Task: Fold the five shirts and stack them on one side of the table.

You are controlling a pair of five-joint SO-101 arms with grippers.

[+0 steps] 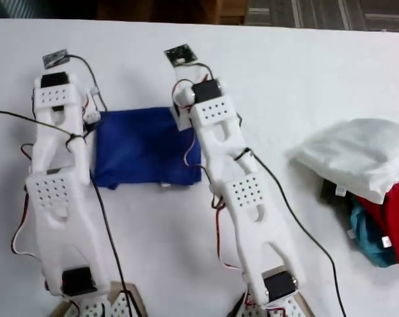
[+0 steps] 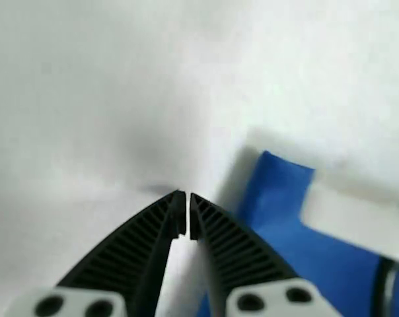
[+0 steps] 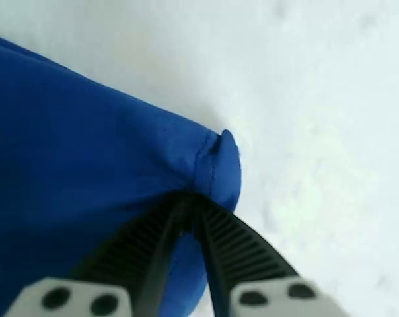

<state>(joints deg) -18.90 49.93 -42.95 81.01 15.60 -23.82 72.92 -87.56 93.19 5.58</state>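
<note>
On the worktop (image 1: 305, 79), the blue shirt (image 1: 143, 148) was laid between the arms. Its corner was pinched by the right end effector (image 3: 189, 201); the left end effector (image 2: 183, 214) was closed empty alongside. The fold could be dragged askew by one-sided pulling.

2 white arms side by side: left arm (image 1: 57, 178), right arm (image 1: 236, 178). 2 grippers, one per arm: left gripper (image 2: 187, 212), right gripper (image 3: 189, 210). Shirts: 1 blue shirt (image 1: 143, 148) lying by itself, plus a heap with at least 3 more: 1 white shirt (image 1: 358, 155), 1 red shirt (image 1: 396, 224), 1 teal shirt (image 1: 370, 234) (also 1 dark scrap (image 1: 331, 191) under the white one, can't tell whether it's a fifth shirt). 4 shirts for sure. 1 table (image 1: 285, 72). 2 small dark squares (image 1: 55, 59) at the far arm ends.
</note>
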